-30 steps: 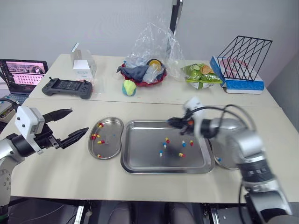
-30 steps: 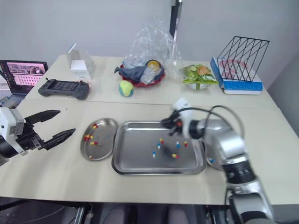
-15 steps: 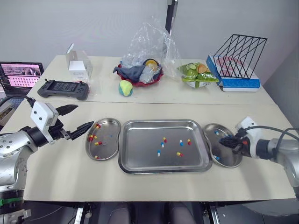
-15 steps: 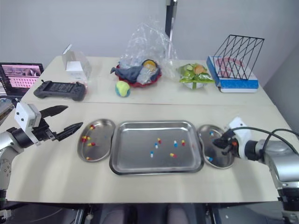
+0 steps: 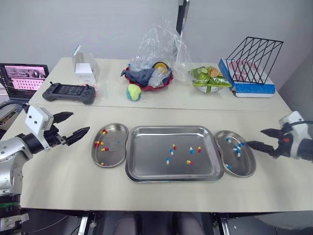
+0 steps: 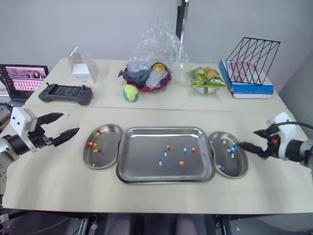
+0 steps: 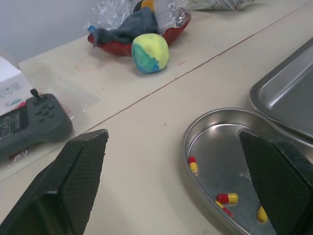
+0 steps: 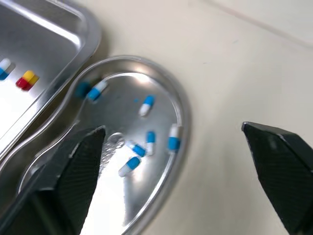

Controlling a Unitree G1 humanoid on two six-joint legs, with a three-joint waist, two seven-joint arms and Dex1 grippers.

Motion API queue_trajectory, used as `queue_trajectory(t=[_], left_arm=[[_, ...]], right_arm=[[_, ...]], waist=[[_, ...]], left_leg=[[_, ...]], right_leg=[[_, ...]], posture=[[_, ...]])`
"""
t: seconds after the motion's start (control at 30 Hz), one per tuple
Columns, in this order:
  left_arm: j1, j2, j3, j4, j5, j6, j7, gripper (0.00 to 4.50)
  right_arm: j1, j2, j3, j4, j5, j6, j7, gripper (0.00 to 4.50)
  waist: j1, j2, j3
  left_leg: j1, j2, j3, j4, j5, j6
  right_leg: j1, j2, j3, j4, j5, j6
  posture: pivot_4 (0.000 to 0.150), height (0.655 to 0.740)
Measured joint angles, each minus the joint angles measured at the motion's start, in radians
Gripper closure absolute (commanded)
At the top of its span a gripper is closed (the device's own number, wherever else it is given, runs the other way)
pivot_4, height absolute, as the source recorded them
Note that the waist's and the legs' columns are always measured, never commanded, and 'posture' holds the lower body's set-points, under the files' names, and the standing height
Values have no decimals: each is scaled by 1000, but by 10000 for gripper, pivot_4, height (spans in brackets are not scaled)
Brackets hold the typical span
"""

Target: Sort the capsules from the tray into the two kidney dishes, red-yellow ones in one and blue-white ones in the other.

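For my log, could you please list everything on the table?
Rectangular steel tray: one, silver, centre.
Tray capsules: six, red-yellow and blue-white.
Left steel kidney dish: one, holding red-yellow capsules.
Right steel kidney dish: one, holding blue-white capsules.
Black game controller, open laptop, white box: one each, back left.
Red bowl, clear plastic bag, yellow-green ball: one each, back centre.
Green food packet, black wire rack, blue box: one each, back right.
Left gripper, right gripper: black, open, flanking dishes.
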Motion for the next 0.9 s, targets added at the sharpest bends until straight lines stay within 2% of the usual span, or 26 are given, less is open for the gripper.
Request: queue_trajectory(t=[0.13, 0.27, 0.57, 0.9], left_arm=[[5, 29, 54, 145, 15, -55, 6, 0], [21, 34, 69, 232, 41, -93, 23, 0], [9, 34, 85, 238, 32, -102, 15, 0], [18, 34, 85, 224, 32, -83, -19, 0]], right_arm=[[-42, -3, -96, 208, 5, -101, 6, 99], [-56, 2, -147, 326, 6, -179, -16, 99], [-57, 40, -154, 322, 23, -227, -22, 99], [-54, 40, -154, 254, 59, -191, -15, 99]], waist=[[-3, 0, 0], [-4, 0, 0], [-5, 0, 0], [-4, 0, 0]], left_leg=[[0, 0, 1, 0, 0, 0], [0, 1, 2, 0, 0, 0], [0, 1, 1, 0, 0, 0], [0, 1, 1, 0, 0, 0]], right_leg=[[0, 0, 0, 0, 0, 0], [0, -1, 0, 0, 0, 0], [0, -2, 0, 1, 0, 0], [0, -2, 0, 1, 0, 0]], posture=[[1500, 7204], [1500, 7204], [1500, 7204], [1500, 7204]])
